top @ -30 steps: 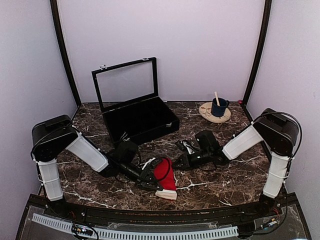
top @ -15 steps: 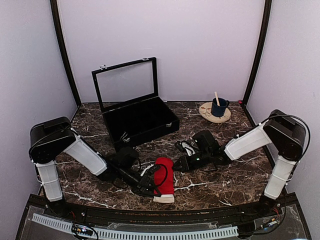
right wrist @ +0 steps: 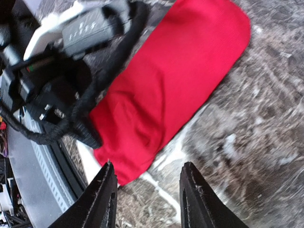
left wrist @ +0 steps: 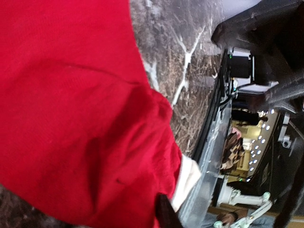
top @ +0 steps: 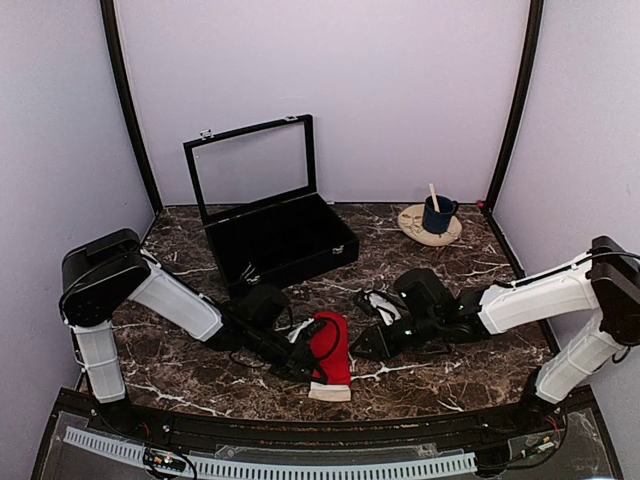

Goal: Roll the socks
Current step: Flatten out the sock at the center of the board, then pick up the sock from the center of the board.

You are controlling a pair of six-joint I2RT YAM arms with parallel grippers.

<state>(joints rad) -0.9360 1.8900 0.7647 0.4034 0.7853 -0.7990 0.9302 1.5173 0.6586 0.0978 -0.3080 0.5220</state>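
The red socks (top: 332,346) lie as one narrow bundle near the table's front edge, with the white band (top: 329,392) at the near end. My left gripper (top: 308,358) is at the bundle's left side. In the left wrist view the red socks (left wrist: 71,118) fill the frame right against the camera. One dark fingertip (left wrist: 166,214) presses the fabric beside the white band (left wrist: 188,176), and the other finger is hidden under the cloth. My right gripper (top: 363,344) stands open just right of the bundle. In its wrist view, my right gripper (right wrist: 149,197) holds nothing, and the socks (right wrist: 175,80) lie just ahead.
An open black case (top: 285,240) with its lid raised stands at the back left. At the back right, a blue mug (top: 437,214) with a wooden stick stands on a round coaster (top: 418,232). The table's front edge (top: 300,425) runs close below the socks.
The socks have gone from a slightly slanted narrow bundle to a straighter one. My right arm has stretched out toward the front and its jaws have spread wider. My left gripper stayed at the socks.
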